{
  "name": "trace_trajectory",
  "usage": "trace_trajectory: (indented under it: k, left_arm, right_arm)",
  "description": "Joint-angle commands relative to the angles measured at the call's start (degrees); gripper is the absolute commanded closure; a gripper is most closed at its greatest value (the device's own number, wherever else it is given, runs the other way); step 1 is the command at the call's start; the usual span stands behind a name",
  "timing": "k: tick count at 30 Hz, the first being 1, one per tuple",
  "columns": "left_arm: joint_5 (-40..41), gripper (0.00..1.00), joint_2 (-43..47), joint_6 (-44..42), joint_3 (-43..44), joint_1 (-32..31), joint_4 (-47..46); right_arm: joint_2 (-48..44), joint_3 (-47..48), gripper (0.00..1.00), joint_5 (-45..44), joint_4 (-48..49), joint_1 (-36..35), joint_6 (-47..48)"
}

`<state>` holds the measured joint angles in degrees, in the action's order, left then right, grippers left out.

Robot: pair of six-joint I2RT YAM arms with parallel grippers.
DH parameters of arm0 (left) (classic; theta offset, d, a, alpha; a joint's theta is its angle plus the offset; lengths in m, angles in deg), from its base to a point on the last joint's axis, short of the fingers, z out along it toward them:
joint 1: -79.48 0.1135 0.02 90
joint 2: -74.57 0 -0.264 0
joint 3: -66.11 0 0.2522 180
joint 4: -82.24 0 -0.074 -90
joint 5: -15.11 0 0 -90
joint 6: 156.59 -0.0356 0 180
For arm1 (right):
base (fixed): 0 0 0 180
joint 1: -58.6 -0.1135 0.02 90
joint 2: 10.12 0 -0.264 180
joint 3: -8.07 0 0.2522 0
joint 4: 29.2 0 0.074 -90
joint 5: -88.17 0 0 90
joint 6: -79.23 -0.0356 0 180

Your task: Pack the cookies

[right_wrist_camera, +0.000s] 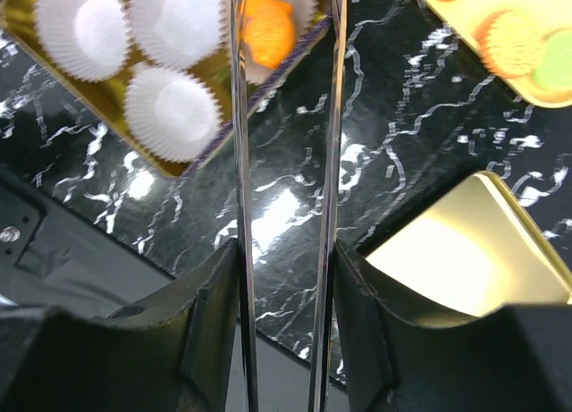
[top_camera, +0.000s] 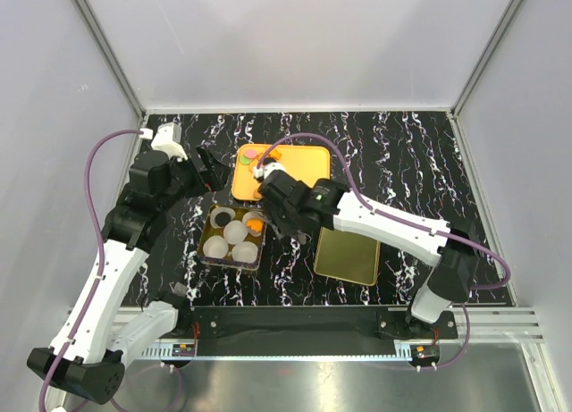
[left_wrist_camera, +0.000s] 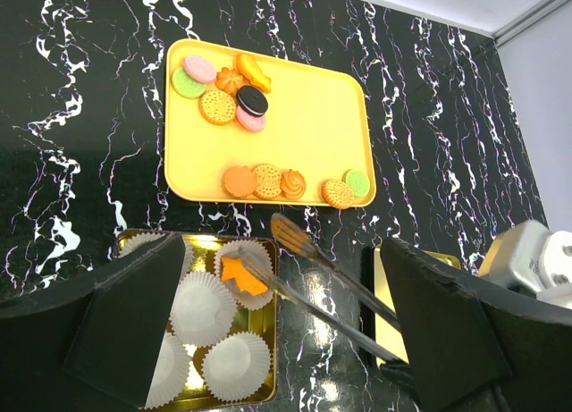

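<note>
Left wrist view: one orange cookie [left_wrist_camera: 243, 276] sits in a paper cup [left_wrist_camera: 234, 249] inside the gold box [left_wrist_camera: 271, 349]. The other cookies [left_wrist_camera: 219, 106] wait on the tray [left_wrist_camera: 304, 126] beyond the box. The right hand [right_wrist_camera: 286, 269] grips tongs [left_wrist_camera: 313, 256], parted above the cup, probably to release. The left hand [top_camera: 207, 164] gapes empty.

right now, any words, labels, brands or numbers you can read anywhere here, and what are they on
No text can be read in any view.
cookies: embossed patterns only, no legible letters.
orange tray, gold box, tongs: no markings visible.
small marks on the front rail by the arm bases: too small to read.
</note>
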<state>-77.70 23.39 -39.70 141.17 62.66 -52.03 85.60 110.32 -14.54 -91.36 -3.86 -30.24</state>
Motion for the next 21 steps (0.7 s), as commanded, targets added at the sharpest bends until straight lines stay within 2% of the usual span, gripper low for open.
trace_trajectory:
  k: [1, 6, 9, 21]
  left_arm:
    - [-0.8, 0.01, 0.2, -0.4, 0.4, -0.1, -3.1]
    - [-1.0, 0.01, 0.2, -0.4, 0.3, -0.1, -3.3]
    - [-1.4, 0.01, -0.1, -0.1, 0.2, 0.0, -3.8]
    - [-1.2, 0.01, -0.2, -0.2, 0.1, 0.2, -3.5]
  right_arm:
    - [-5.1, 1.3, 0.5, -1.5, -0.3, 4.5, 1.3]
    - [-8.3, -3.4, 0.5, -0.4, 0.1, 13.3, 2.1]
    - [-8.6, -5.9, 0.5, 1.1, 1.8, 15.8, 2.6]
    - [-0.1, -2.0, 0.51, 5.8, 4.7, 17.0, 4.7]
